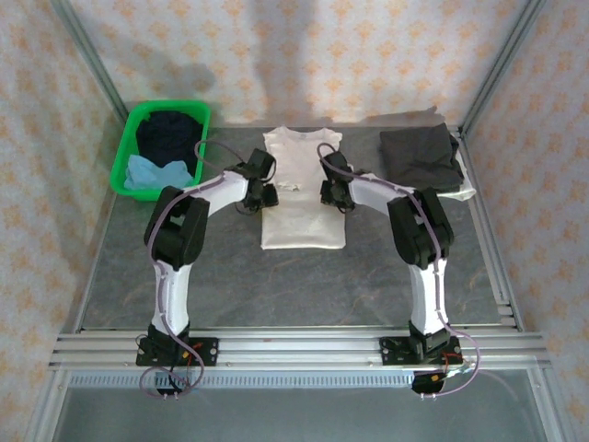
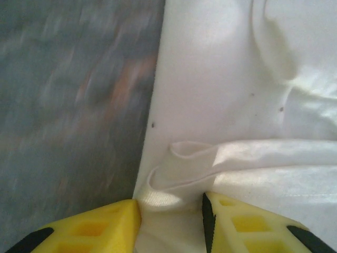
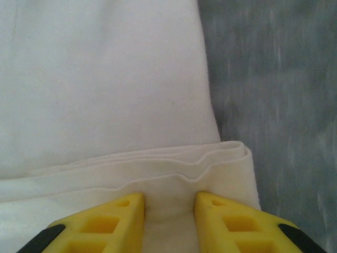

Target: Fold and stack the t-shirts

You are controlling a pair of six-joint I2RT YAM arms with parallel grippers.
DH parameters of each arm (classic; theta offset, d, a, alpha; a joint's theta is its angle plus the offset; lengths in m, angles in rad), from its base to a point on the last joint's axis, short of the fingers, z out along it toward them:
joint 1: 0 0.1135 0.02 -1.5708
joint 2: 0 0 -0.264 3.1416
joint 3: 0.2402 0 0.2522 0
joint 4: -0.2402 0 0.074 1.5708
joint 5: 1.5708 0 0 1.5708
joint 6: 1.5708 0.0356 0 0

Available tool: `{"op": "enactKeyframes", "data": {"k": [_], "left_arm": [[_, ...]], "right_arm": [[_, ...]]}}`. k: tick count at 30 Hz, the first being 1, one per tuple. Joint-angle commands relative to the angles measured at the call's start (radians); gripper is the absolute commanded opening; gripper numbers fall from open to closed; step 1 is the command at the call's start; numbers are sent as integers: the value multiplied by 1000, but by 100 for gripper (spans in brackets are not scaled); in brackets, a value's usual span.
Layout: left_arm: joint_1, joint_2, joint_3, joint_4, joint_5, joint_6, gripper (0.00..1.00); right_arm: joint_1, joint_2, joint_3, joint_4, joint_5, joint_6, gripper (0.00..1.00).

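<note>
Table: one off-white t-shirt, one dark grey t-shirt, one basket.

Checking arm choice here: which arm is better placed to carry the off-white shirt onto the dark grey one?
Right, likely. The dark grey shirt lies far right beside the right arm, whose pincer has the off-white shirt's edge between its fingers. The left arm is nearer the basket.

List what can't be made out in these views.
Top view: jaws' grip on the off-white t-shirt, hidden under both wrists.
Top view: how many shirts fill the green basket; bundled, too small.
Top view: pale cloth under the dark grey t-shirt, mostly covered.
Left wrist: table blurred.
</note>
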Motion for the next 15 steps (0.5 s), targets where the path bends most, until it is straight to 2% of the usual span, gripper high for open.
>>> {"op": "enactKeyframes", "data": {"k": [1, 5, 9, 12, 15], "left_arm": [[-36, -114, -233, -64, 2, -4, 39], [-47, -295, -448, -23, 6, -75, 45], [-48, -431, -514, -54, -14, -108, 53], [-59, -532, -548, -68, -16, -126, 58], [-130, -621, -580, -89, -34, -156, 58]], "right_arm": [[47, -101, -199, -61, -8, 56, 32], [71, -242, -338, -112, 28, 94, 34], [72, -398, -369, -201, 113, 107, 45], [73, -514, -423, -210, 83, 117, 54], [87, -605, -508, -208, 24, 161, 58]]}}
